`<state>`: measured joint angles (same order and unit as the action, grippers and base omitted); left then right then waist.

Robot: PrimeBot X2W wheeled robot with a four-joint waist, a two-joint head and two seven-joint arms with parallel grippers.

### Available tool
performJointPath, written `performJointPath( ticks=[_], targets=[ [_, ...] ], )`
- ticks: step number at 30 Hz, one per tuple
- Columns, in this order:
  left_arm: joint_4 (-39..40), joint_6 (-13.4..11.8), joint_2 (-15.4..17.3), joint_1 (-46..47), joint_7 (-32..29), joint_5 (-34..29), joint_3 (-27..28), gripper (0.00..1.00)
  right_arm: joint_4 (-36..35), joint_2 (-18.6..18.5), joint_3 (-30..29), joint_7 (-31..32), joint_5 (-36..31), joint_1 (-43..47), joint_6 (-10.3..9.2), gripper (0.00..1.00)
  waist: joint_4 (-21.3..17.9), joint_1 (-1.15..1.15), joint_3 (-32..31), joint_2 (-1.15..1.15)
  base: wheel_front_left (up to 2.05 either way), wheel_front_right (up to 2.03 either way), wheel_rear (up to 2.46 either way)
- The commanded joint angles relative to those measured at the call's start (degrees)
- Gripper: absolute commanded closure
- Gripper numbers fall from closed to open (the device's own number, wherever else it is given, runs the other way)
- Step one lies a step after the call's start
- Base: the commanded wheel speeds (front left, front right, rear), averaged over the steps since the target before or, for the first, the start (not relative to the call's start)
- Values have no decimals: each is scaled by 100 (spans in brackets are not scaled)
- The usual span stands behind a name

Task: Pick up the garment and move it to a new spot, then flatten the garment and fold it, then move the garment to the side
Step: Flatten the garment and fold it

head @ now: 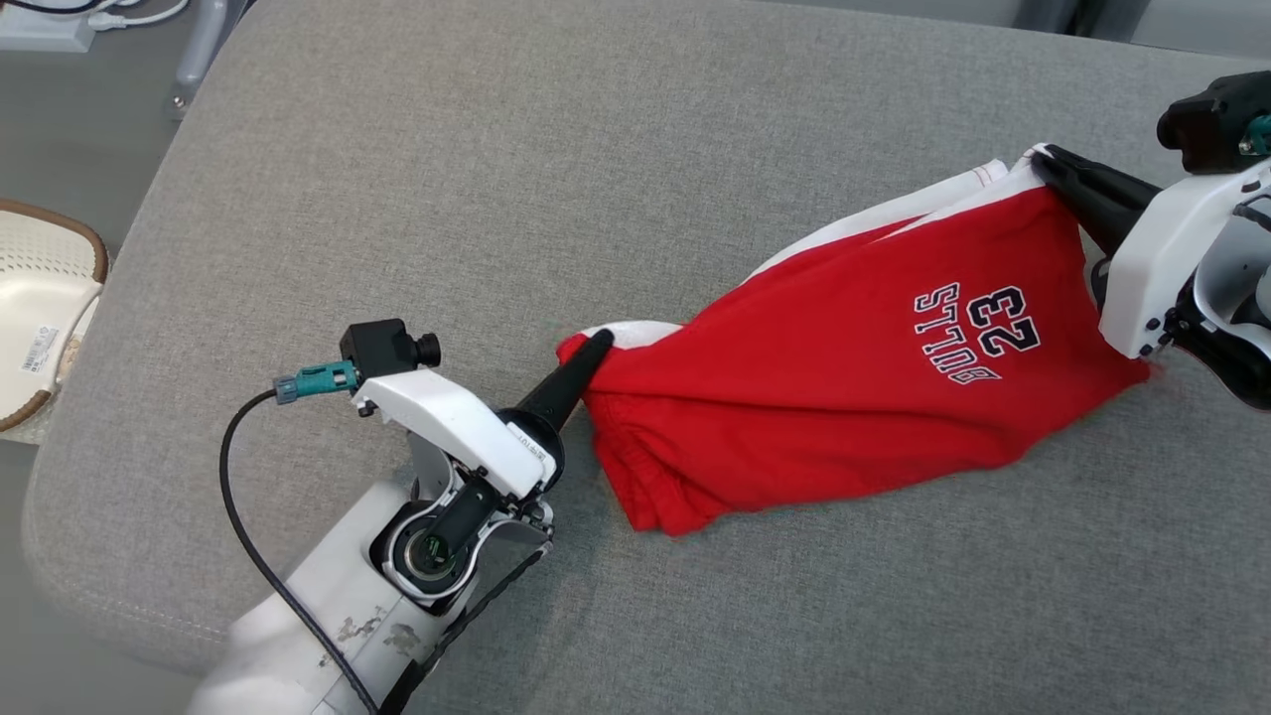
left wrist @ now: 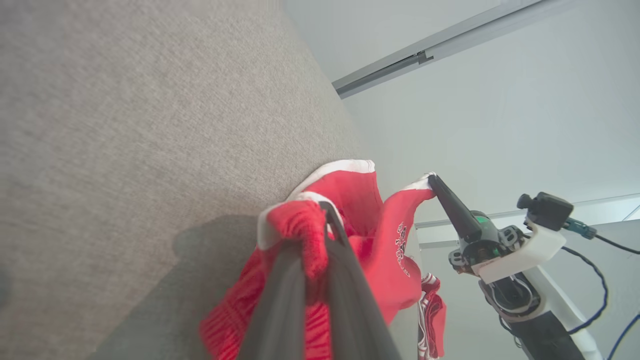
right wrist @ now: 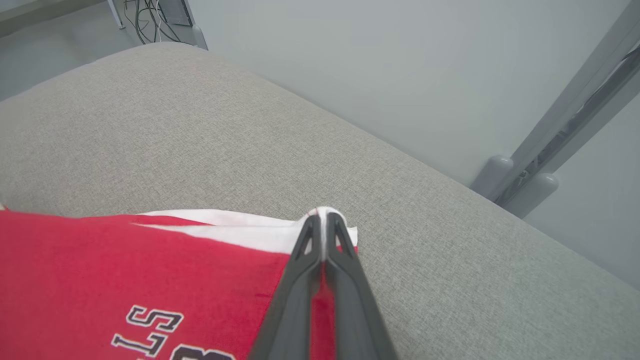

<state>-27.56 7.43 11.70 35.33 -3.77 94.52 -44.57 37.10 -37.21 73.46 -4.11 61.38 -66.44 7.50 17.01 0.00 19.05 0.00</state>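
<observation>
- The padded surface [head: 596, 149] is filling most of the head view: grey woven upholstery with a fine, even grain and a rounded, stitched edge.
- The red garment [head: 824, 397] is lying right of centre on that surface, stretching in a slanted band between the two grippers. It is a soft knit with white trim along its far edge and a gathered, ribbed hem bunching at its lower left end.
- The left arm [head: 328, 616], pale and scuffed, is rising from the bottom edge and angling up to the right, with a black cable [head: 238, 497] looping beside it.
- The right arm's white wrist housing [head: 1152, 268] is entering from the right edge and pointing up and left.
- The left gripper [head: 596, 343] is meeting the garment's far-left corner; its dark tapered fingers [left wrist: 285, 280] are pressing together and pinching the red ribbed fabric.
- The right gripper [head: 1043, 159] is gripping the far-right corner; its fingers [right wrist: 300, 300] are closing tightly on the white trim.
- Navy, white-outlined lettering [head: 978, 333] reading "BULLS 23" is showing sideways near the garment's right end.
</observation>
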Motion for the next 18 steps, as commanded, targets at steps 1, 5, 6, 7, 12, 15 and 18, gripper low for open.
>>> performJointPath(
  ticks=[1,5,6,7,12,15,18],
  targets=[
    [-59,9,-15,96,59,-62,82,100,67,18,1,-66,-29,-47,-2,100,30,0,47,0,0,0,0],
    [-105,9,-135,172,278,-185,250,100,235,74,0,-132,-76,-68,-2,100,67,0,134,0,0,0,0],
    [-96,9,-168,177,324,-227,272,100,275,85,-1,-141,-89,-66,-2,100,75,0,153,0,0,0,0],
    [-89,9,-197,172,358,-251,288,100,325,94,-1,-154,-89,-68,-2,100,84,0,173,0,0,0,0],
    [-28,9,-272,150,456,-400,306,100,548,165,-1,-251,-188,-102,-2,100,138,0,256,0,0,0,0],
    [-8,9,-312,155,493,-448,281,100,648,210,-1,-374,-268,-145,-2,100,174,0,305,0,0,0,0],
    [23,9,-353,203,579,-535,253,100,735,261,0,-499,-371,-210,-2,100,210,0,363,0,0,0,0]
  ],
)
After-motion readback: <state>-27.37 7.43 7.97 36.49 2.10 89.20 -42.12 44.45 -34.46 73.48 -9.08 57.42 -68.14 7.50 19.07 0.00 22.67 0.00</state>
